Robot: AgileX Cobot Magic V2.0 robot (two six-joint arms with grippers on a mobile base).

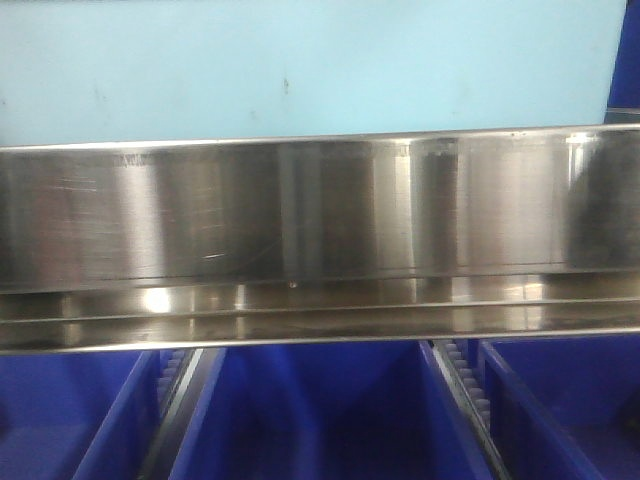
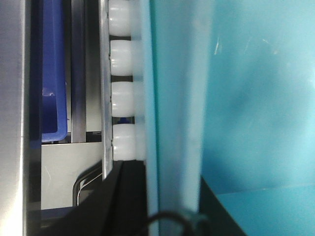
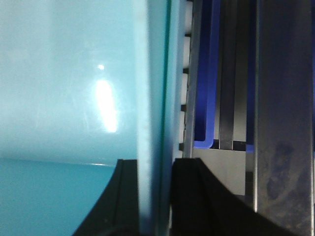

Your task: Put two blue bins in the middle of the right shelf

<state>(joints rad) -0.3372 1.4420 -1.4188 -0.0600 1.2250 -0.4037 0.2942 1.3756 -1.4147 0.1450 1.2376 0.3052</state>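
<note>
Steel shelving filled front cam: brushed steel shelf rail (image 1: pixel 320 210) across mid-frame, 3 dark-blue bins (image 1: pixel 320 410) on level below, roller track (image 1: pixel 462 390) between 2 of them. Wall of light-blue bin (image 1: pixel 300 60) covered top of frame above rail. Couldn't tell if it sat on a level or hung in the grip.

L wrist cam: left gripper (image 2: pixel 170 196) had black fingers either side of bin's side wall, narrowed to about wall thickness, apparently pinching it. White rollers (image 2: pixel 122 98) ran just beside that wall; 1 dark-blue bin further off.

R wrist cam: right gripper (image 3: pixel 153 167) same arrangement on opposite wall, fingers tight against both faces, nothing else held. Steel upright and another dark-blue bin close by on outer side.

Progress (judgement only): bin no. 1 was at the shelf, held by both arms, not yet let go. Approx mid-transfer for this bin, so under half of the whole job. Couldn't confirm from these views that this was right shelf, middle level. Bin no. 2 not identified in any cam.

Left to do: seat bin on rollers, open both grippers, back arms out past rail w/o snagging, then fetch 2nd bin and repeat.
</note>
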